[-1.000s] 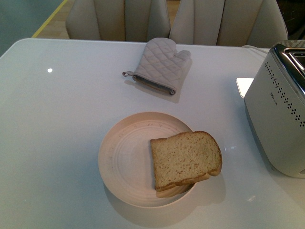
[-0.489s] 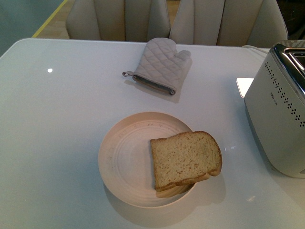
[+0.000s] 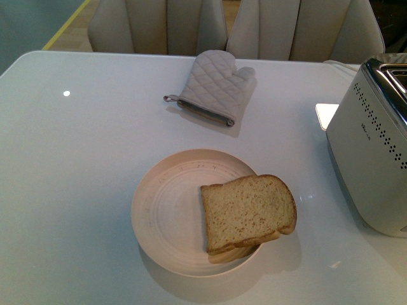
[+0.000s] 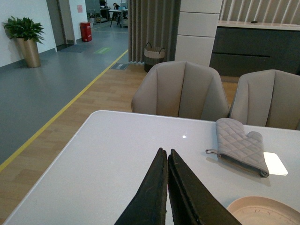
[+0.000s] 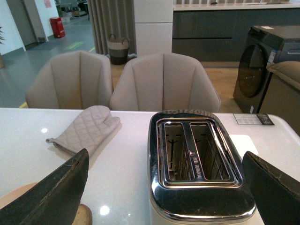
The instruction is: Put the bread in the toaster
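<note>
The bread (image 3: 248, 213) lies flat on the right side of a pale round plate (image 3: 162, 210), its rounded end toward the toaster (image 3: 372, 165), which stands at the table's right edge. Neither gripper shows in the front view. In the right wrist view my right gripper (image 5: 165, 152) is open, its dark fingers (image 5: 61, 187) spread to either side above the toaster's (image 5: 199, 197) chrome top with two empty slots. A brown bit of bread crust (image 5: 83, 215) peeks by one finger. My left gripper (image 4: 165, 151) is shut on nothing, above bare table beside the plate rim (image 4: 262, 211).
A quilted grey oven mitt (image 3: 213, 86) lies at the back middle of the white table, also visible as the mitt (image 4: 239, 147) and the mitt (image 5: 84, 129). Two beige chairs (image 3: 159, 25) stand behind the far edge.
</note>
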